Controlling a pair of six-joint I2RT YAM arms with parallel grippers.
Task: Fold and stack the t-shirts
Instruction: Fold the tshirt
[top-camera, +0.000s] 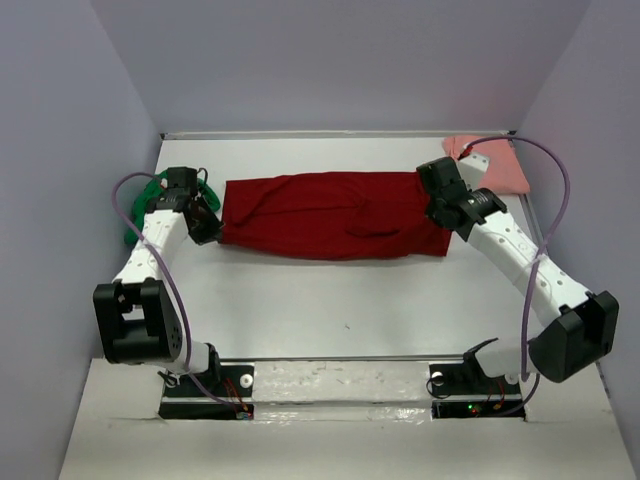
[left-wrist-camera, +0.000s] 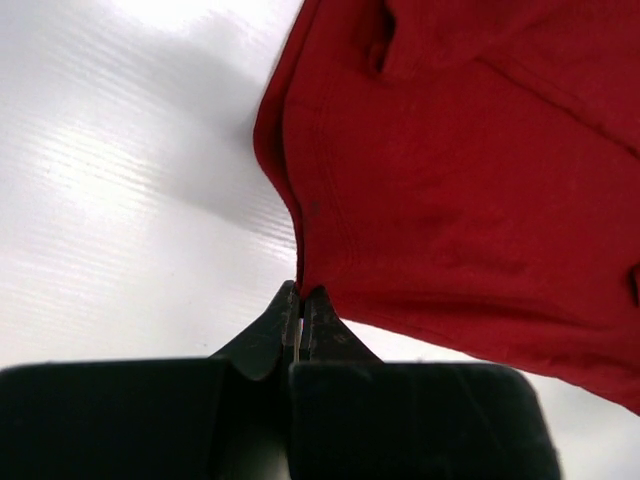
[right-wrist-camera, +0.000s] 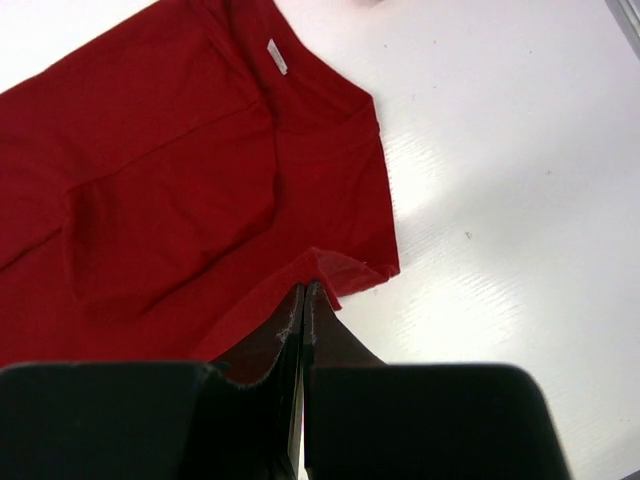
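Observation:
A dark red t-shirt (top-camera: 330, 215) lies stretched lengthwise across the back half of the white table (top-camera: 350, 310). My left gripper (top-camera: 212, 232) is shut on its near left corner; in the left wrist view the red cloth (left-wrist-camera: 450, 180) rises from between the pinched tips of that gripper (left-wrist-camera: 301, 292). My right gripper (top-camera: 440, 215) is shut on the near right edge; in the right wrist view the red hem (right-wrist-camera: 340, 268) is caught at that gripper's tips (right-wrist-camera: 304, 287). A bright green t-shirt (top-camera: 150, 190) sits bunched behind the left arm. A salmon pink t-shirt (top-camera: 490, 160) lies at the back right corner.
Grey walls close in the table on the left, back and right. Purple cables loop over both arms. The arm bases (top-camera: 340, 385) stand at the near edge.

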